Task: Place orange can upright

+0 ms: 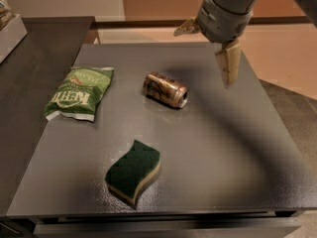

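— Desk first: what is on it?
— Dark grey desk (pixel 237 148), matte, with tan floor (pixel 285 48) beyond its far edge. It carries three items. The can (pixel 165 89) lies on its side a little beyond the middle, silver top facing right and slightly toward me. A green chip bag (pixel 79 93) lies flat to its left, apart from it. A green sponge (pixel 133 171) sits nearer the front edge, well apart from both.

— Gripper position?
— The gripper (pixel 203 56) hangs over the far right part of the desk, to the right of the can and apart from it. Its two beige fingers (pixel 228 66) stand spread: one points down at the desk, the other juts out to the left near the wrist. Nothing is between them, and neither touches the can.

— Status of the task?
— No part of it is done, by my reading. The can is horizontal and ungrasped, so I judge the work to be at the approach stage only.

— What remains?
— All of it. The gripper must cross to the can, close on its body and lift it. Then it must turn the can so the silver top faces up, set it on its base on bare desk, and let go. There is bare desk to the right of the can for that. The round body could roll if nudged off-centre; I record that as a risk, not a finding.
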Motion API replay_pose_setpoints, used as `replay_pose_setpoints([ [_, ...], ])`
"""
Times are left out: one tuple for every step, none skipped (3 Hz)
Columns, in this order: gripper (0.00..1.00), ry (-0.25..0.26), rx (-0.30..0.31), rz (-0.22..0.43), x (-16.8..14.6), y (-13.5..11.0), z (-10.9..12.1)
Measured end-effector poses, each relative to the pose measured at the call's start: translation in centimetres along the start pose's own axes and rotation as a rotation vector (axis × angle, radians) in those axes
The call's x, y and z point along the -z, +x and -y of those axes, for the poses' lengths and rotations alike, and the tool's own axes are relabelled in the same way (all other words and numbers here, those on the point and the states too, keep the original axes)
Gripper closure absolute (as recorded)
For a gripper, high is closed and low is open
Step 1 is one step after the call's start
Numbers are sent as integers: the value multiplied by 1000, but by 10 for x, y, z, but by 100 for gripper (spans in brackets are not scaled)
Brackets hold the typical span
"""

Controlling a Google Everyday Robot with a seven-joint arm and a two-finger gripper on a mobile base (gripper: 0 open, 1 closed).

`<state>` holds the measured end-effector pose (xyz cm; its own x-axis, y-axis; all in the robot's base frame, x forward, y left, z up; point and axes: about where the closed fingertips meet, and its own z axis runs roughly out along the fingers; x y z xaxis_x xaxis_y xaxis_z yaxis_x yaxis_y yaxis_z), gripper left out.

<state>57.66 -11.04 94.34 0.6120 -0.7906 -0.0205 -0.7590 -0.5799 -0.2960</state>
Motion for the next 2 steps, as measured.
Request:
replay_pose_setpoints([
  [0, -14, 60, 12, -7, -10, -3],
  [0, -29, 93, 19, -13, -17, -6],
])
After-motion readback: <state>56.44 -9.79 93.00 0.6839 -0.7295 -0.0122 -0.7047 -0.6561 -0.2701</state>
